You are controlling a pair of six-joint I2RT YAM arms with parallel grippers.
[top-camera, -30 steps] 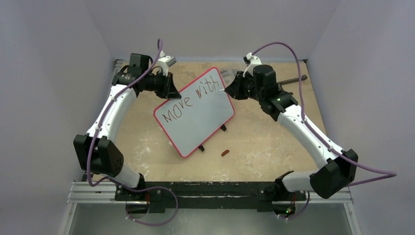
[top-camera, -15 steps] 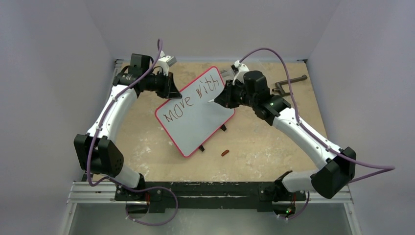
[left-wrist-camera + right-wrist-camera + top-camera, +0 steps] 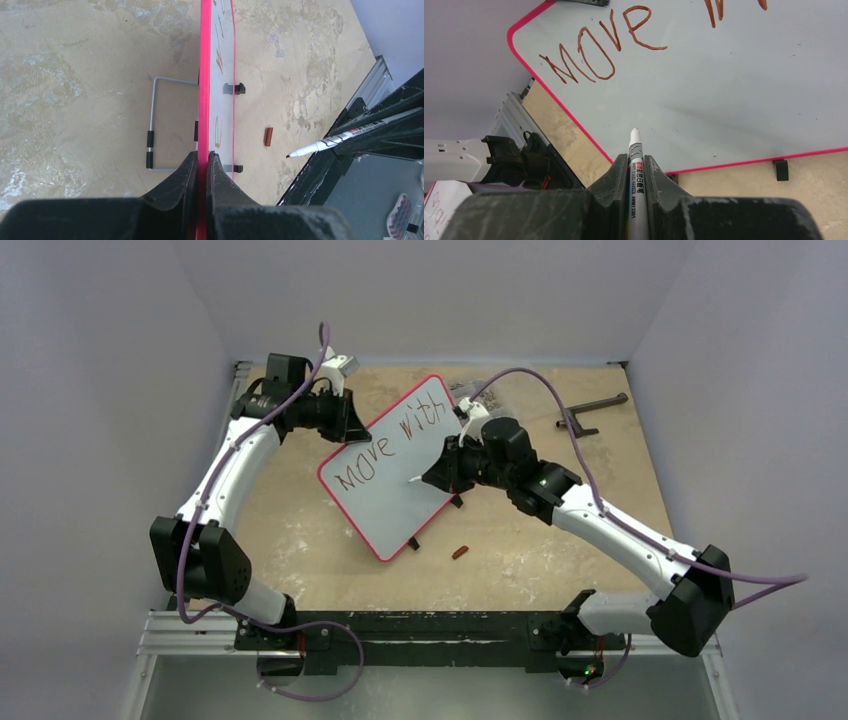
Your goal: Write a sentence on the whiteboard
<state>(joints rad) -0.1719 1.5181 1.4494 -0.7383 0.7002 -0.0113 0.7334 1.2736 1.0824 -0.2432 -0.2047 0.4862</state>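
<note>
The whiteboard (image 3: 385, 495), white with a thin red rim, stands tilted at the table's middle. It shows edge-on in the left wrist view (image 3: 204, 75) and broad in the right wrist view (image 3: 724, 100). The sentence (image 3: 390, 438) reads "Move with" in reddish-brown strokes, with "Move" in the right wrist view (image 3: 599, 45). My left gripper (image 3: 350, 430) is shut on the board's upper left rim (image 3: 202, 157). My right gripper (image 3: 432, 478) is shut on a white marker (image 3: 636, 170), whose tip points at the blank lower part of the board, a little off it.
A small brown marker cap (image 3: 460, 552) lies on the tan table in front of the board, also in the left wrist view (image 3: 268, 136). The board's wire stand (image 3: 152, 125) sits behind it. A dark metal tool (image 3: 590, 412) lies at the back right.
My right gripper has moved with the marker from the end of "with" at the board's upper right, leftward and toward me, to over the board's blank lower part. The left gripper kept its hold.
</note>
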